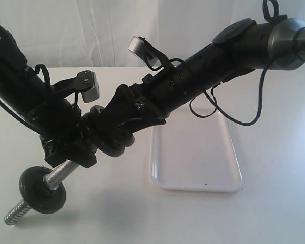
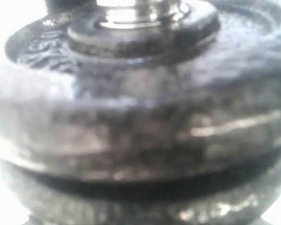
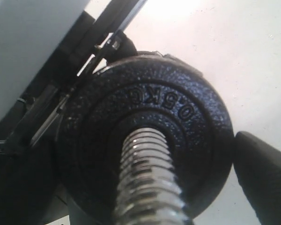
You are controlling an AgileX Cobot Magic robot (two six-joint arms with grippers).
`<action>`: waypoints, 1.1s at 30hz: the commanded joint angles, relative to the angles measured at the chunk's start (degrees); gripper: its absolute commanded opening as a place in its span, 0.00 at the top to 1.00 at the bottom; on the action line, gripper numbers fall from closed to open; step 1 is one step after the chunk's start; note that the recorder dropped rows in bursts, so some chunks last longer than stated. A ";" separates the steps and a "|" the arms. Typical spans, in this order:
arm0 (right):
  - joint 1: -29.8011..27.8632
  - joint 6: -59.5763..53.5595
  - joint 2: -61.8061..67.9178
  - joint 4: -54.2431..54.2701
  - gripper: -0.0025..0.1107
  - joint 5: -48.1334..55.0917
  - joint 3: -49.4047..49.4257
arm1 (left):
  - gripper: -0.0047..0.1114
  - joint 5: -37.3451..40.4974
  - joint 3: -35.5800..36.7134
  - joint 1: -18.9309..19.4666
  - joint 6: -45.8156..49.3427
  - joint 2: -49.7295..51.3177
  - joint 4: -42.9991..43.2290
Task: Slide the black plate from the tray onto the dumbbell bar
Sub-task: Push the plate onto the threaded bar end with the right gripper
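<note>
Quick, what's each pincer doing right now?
Left pincer: closed on the dumbbell bar.
Right pincer: closed on the black plate, which sits on the bar.

Middle of the dumbbell bar (image 1: 58,175) out of sight.

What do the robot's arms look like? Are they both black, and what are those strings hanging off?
Both are mostly black and chunky. The right arm is a long round tube with a shiny grey metal joint at its far end, and the strings are thin black cables looping off it. The left arm is black too. Each carries a small silver-grey camera box on a bracket.
</note>
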 commanded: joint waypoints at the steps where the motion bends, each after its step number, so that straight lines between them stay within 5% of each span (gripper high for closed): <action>1: 1.34 -0.72 -0.54 3.48 0.98 0.06 -0.53 | 0.96 1.66 -1.84 0.02 0.10 -3.14 -19.77; 33: 2.71 -2.64 -0.54 3.70 0.98 0.15 -0.53 | 0.96 1.54 -1.84 0.02 0.10 -3.14 -19.78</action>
